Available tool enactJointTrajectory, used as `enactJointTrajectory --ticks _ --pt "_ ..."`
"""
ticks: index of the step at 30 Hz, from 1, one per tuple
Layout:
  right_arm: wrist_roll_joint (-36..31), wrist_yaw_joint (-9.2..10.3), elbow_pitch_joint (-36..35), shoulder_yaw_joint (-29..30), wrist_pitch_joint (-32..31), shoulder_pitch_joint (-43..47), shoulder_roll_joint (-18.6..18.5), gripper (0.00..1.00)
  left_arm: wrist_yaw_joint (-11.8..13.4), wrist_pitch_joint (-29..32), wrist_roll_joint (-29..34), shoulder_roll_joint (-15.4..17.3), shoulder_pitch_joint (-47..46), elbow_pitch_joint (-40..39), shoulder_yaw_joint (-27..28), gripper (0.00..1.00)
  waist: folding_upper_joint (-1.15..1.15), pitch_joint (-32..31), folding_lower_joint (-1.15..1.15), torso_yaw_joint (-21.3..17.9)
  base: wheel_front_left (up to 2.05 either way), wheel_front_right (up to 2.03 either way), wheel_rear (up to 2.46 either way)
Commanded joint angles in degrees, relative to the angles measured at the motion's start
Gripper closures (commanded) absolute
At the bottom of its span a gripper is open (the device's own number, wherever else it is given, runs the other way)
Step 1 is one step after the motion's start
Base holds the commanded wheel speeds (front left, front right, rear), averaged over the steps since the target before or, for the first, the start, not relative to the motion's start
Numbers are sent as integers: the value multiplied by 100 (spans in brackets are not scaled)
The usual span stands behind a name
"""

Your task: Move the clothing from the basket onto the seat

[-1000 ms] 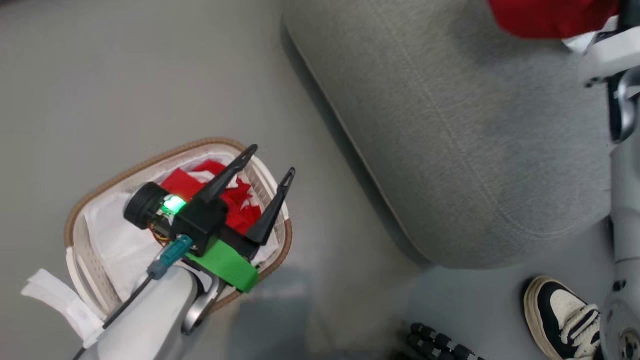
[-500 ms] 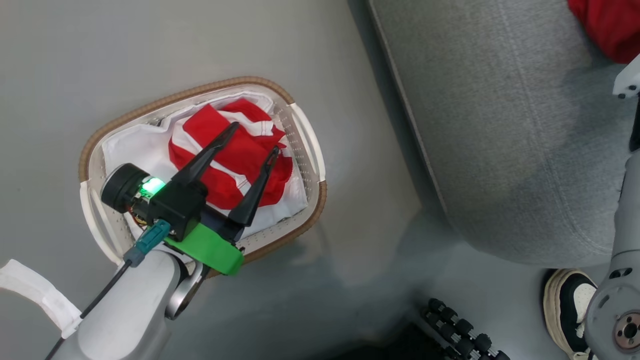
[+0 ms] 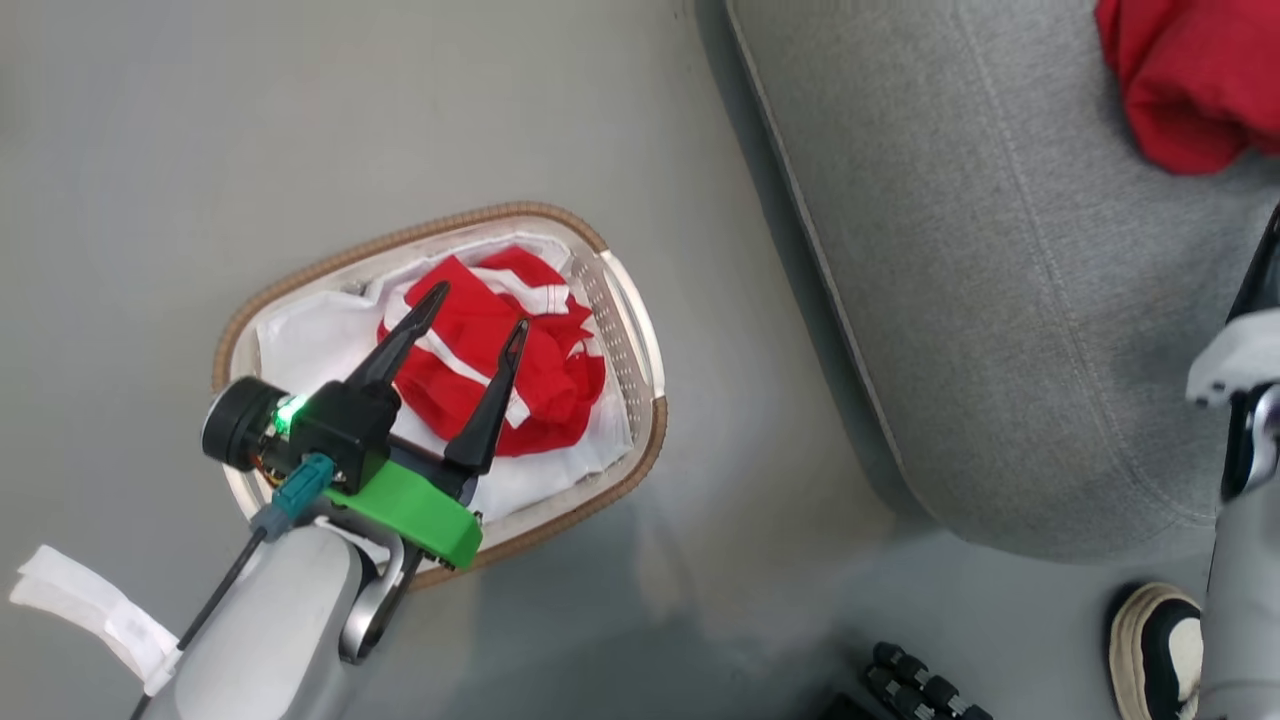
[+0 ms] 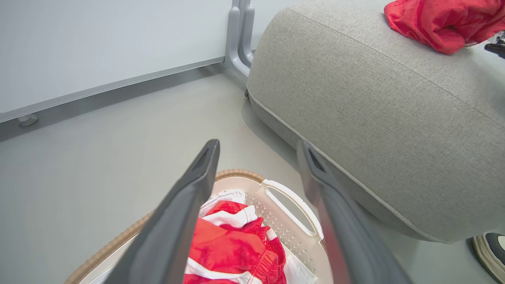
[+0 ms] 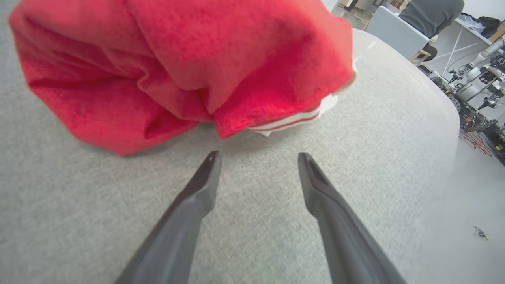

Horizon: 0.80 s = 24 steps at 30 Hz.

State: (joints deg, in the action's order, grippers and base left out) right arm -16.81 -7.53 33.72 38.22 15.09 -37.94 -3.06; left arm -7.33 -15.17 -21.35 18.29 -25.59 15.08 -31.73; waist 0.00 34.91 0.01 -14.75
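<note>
Two soft, fleecy red garments with white striped trim: one garment [image 3: 555,385] lay crumpled on a white liner sheet [image 3: 300,335] in the oval perforated plastic basket [image 3: 618,330] with its woven brown rim, the other garment [image 3: 1180,80] heaped on the grey woven seat [image 3: 1000,300]. The left jaws hung wide open, empty, over the basket; the right jaws gaped empty beside the seat's garment. The floor [image 3: 200,150] was smooth pale grey.
</note>
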Motion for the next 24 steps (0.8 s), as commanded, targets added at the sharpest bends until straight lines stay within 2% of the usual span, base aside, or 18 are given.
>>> enactJointTrajectory --ticks 1,5,12,24 --pt "82 8 -61 -41 11 269 -1 0 -27 3 29 -69 136 66 64 0 0 -490 -1 12 0 0 0" --pt "307 8 -215 -243 11 874 -2 0 -27 3 52 -242 395 270 377 0 0 -913 -1 88 0 0 0" --pt "973 8 -385 -1127 11 1603 6 0 -21 2 234 -631 857 567 1183 0 0 -1600 -1 351 0 0 0" --pt "2116 8 -691 -2763 11 1917 6 0 3 1 646 -1212 1505 962 2767 0 0 -2452 -1 979 0 0 0"
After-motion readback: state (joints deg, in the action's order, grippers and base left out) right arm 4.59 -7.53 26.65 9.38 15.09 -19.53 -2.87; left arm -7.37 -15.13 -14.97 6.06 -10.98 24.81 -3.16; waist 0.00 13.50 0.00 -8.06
